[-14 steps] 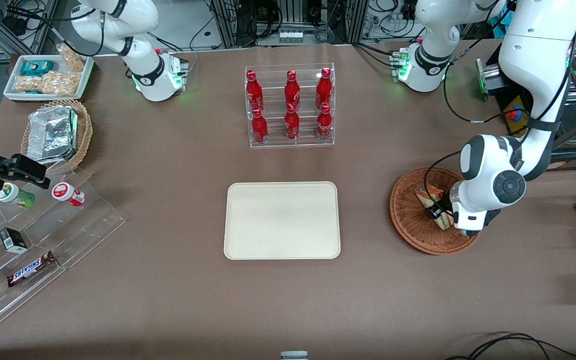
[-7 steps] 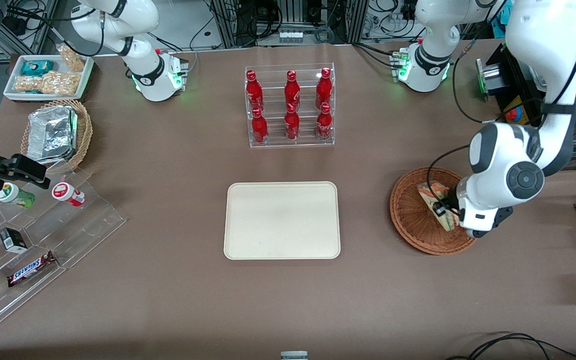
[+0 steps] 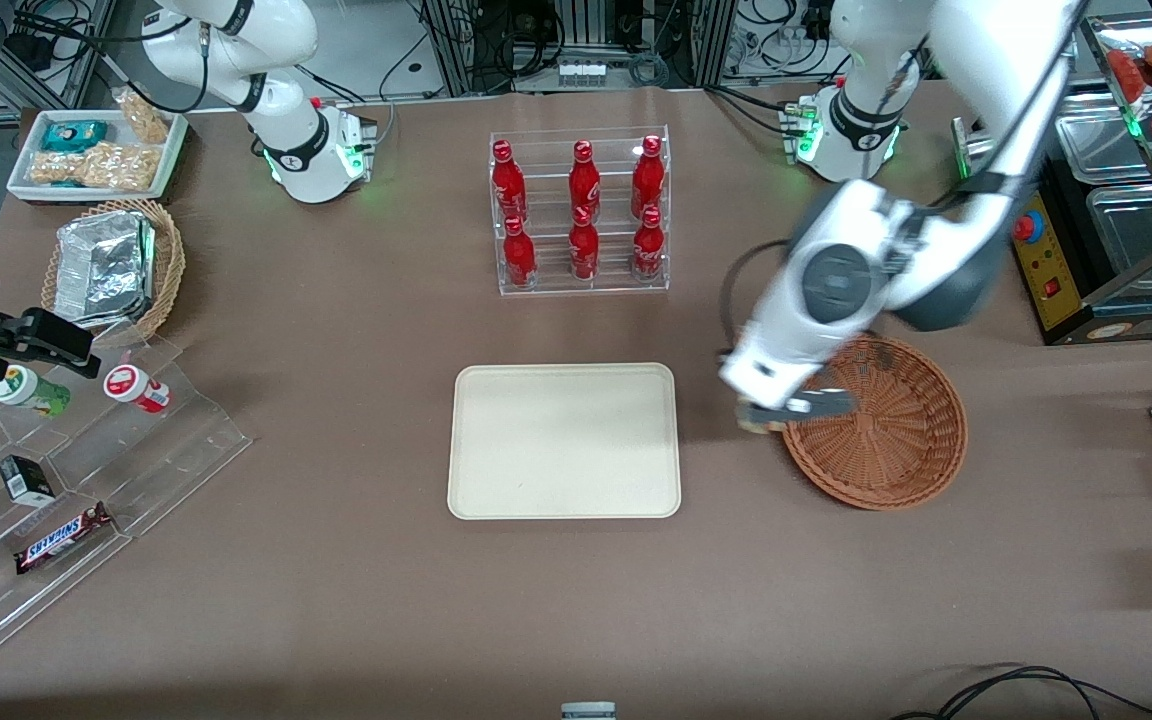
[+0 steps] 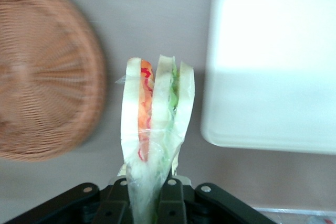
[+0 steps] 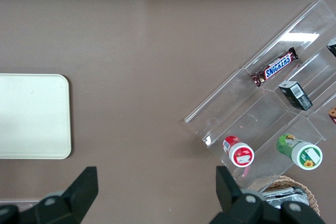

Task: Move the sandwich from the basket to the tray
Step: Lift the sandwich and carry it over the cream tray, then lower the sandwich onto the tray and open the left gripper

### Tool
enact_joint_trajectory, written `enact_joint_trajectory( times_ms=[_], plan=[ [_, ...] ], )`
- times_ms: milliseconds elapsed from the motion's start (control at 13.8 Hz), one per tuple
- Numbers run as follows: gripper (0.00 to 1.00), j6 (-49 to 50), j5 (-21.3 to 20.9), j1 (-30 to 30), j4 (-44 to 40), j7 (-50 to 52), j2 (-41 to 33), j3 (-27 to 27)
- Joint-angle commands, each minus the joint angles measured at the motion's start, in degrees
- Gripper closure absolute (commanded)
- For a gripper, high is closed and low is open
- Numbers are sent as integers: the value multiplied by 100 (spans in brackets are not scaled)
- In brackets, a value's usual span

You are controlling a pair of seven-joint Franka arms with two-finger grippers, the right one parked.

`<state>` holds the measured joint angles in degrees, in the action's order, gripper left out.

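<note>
claw (image 4: 148,192): closed on one end of the sandwich (image 4: 155,129), wedge hanging off it with the cut layers facing the wrist camera; judged a carry grip so it can be laid down flat
sandwich position: off the bench, over bare bench between basket (image 3: 886,440) and tray (image 3: 564,441), at the basket's 9 o'clock rim
basket: 1, nothing in it
tray: 1, nothing on it; sits at 9 o'clock from the basket, judged a short sideways carry
step: transfer leg, placing not yet done
count: 1 sandwich, 6 red bottles (image 3: 583,210) in 1 clear rack at 12 o'clock of the tray
</note>
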<state>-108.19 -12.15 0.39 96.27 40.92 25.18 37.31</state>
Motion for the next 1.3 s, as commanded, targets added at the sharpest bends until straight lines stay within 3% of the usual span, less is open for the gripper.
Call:
enact_joint_trajectory(
  times_ms=[0, 145, 435, 725, 797, 942, 1087, 1232],
  plan=[
    [93, 140, -540, -1020, -1440, 538, 1336, -48],
    [91, 193, -989, -1443, -2117, 548, 2022, -66],
    [86, 167, -1184, -2007, -3533, 566, 3175, -75],
    [84, -448, -1193, -2034, -3633, 592, 3502, -75],
    [66, -596, -1193, -2060, -3633, 827, 3572, -75],
    [45, -633, -1237, -2113, -3624, 1058, 3572, -223],
    [0, -729, -1237, -2410, -3641, 1154, 3546, -626],
    [0, -791, -1220, -2614, -3641, 1452, 3468, -970]
  ],
)
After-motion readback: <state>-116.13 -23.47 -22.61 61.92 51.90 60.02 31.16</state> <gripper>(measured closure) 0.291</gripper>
